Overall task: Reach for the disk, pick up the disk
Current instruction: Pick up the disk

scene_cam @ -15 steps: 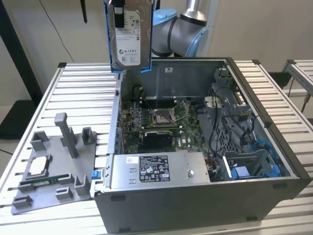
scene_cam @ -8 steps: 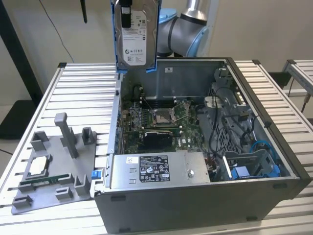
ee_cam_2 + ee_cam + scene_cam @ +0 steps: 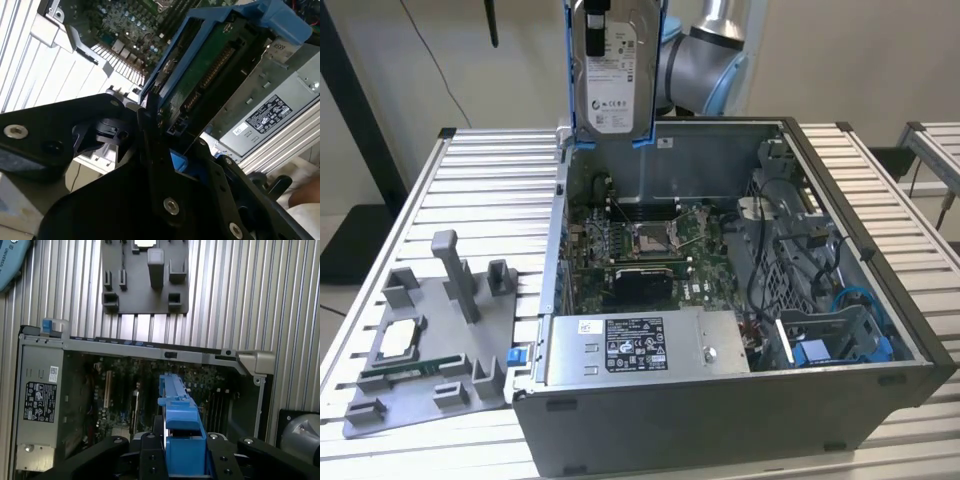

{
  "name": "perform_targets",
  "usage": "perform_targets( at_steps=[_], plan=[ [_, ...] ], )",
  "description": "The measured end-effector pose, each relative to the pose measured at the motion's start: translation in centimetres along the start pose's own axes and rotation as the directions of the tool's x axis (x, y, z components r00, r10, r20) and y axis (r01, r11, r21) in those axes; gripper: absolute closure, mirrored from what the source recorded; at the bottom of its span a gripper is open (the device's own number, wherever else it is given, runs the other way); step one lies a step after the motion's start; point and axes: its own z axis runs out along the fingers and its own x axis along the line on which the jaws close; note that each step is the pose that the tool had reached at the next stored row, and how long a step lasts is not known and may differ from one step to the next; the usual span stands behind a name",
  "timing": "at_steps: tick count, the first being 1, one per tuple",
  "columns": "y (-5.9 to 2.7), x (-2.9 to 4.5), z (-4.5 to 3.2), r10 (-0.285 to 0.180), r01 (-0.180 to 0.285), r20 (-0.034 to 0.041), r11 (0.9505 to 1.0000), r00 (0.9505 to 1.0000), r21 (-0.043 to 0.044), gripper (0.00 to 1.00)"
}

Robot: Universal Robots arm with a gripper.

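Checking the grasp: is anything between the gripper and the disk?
Nothing: in the first wrist view the gripper clamps the blue frame of the disk directly.

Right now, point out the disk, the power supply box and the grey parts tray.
disk (image 3: 612, 95): exterior view, on its white label.
power supply box (image 3: 638, 345): exterior view, on its black-and-white label.
grey parts tray (image 3: 440, 345): exterior view, on a bare patch of its base.

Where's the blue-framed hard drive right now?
The silver-grey hard drive in its bright blue plastic frame hangs upright above the open grey computer case, top centre of the exterior view, clamped in the tool.
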Motion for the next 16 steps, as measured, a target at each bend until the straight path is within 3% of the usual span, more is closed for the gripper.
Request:
perform_targets(
  at_steps=[16],
  plan=[
    [-2.58,0.19,-0.08,0.000,0.000,0.0001,1.0000,1.0000,-0.0001,1.00]
  ],
)
